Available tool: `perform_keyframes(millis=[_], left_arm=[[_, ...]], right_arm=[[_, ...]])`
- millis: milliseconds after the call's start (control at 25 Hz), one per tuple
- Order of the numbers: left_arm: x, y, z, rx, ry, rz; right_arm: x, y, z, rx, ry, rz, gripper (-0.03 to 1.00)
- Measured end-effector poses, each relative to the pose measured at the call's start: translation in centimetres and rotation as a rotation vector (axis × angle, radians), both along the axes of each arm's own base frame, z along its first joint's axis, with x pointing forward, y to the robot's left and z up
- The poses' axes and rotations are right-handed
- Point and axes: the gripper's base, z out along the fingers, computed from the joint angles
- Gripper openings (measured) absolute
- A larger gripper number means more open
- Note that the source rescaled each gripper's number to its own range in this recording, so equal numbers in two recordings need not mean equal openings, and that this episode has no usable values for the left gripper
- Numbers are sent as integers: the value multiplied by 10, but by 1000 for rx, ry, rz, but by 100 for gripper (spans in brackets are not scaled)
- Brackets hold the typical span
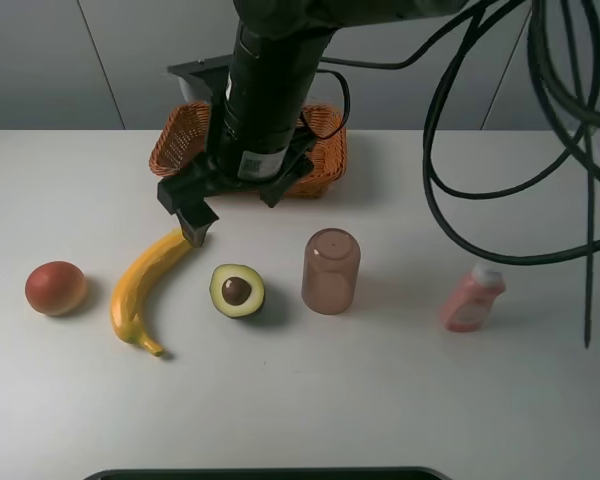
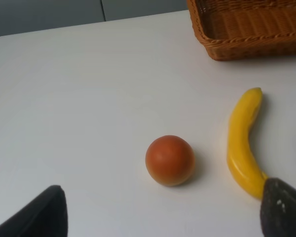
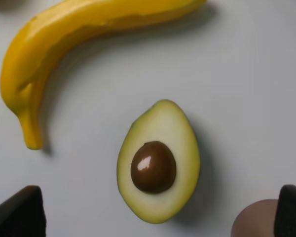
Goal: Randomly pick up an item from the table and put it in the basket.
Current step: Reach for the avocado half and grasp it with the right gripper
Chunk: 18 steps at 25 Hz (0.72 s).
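The wicker basket sits at the far side of the white worktop. A black arm hides most of it from above, and the corner you see in the left wrist view shows only bare weave. A translucent brownish cup stands just right of the avocado; you cannot tell whether it holds anything. A pink bottle with a white cap lies further right, its label too blurred to read. A white sticker on the arm carries a dark code, also unreadable.

The halved avocado lies cut face up on the worktop with its brown pit showing. It is between the banana and the cup, touching neither, and well in front of the basket. Its long axis runs from a narrow end turned toward the banana to a broad end facing away from it. A red-orange fruit sits left of the banana.

Your right fingers are spread wide with the avocado in view between them, gripping nothing. Your left fingers are likewise released and hold nothing.
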Motion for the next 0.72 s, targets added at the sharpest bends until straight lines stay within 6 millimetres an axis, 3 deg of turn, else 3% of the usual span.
perform_keyframes(millis=[320,720], left_arm=[[0,0,0,0,0,0],[0,0,0,0,0,0]], right_arm=[[4,5,-48,-85,81,-14,100],[2,13,-72,-81,109,-17,100]])
